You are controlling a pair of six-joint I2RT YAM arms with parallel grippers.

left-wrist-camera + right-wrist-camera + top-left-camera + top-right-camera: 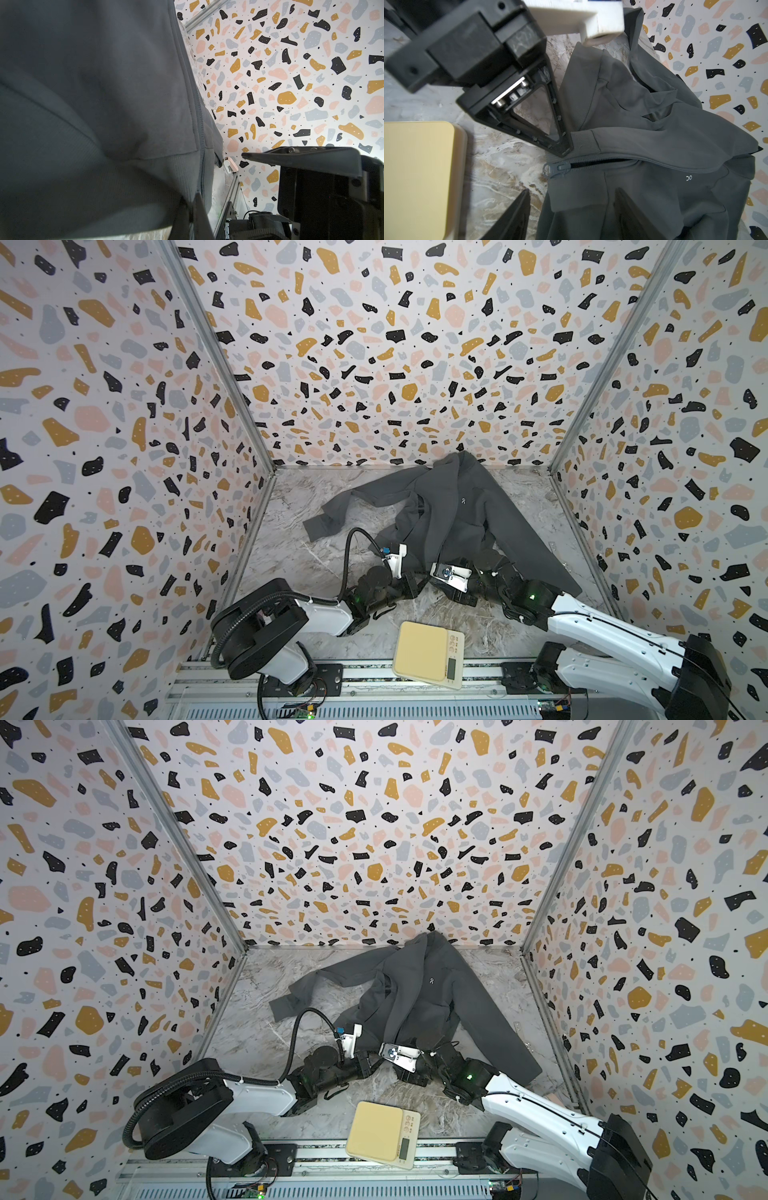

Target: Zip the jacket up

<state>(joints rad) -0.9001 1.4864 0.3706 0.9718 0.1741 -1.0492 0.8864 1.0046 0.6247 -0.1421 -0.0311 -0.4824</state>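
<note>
Pinching the ribbed hem of the jacket (675, 135) beside the zip's foot, the left gripper (566, 150) is clamped tight. The right gripper (572, 190) hangs spread wide and grips nothing. Its fingers (517, 214) straddle the other hem corner, just below the zip slider (560, 167). Whether they touch cloth is unclear, and both top views hide the fingertips.

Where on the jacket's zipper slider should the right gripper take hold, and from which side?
Probably the grey pull tab: it sticks out from the slider beyond the hem, over the table. Come from the hem side, along the zip line, since the left gripper pinches the jacket hem just beside it.
</note>
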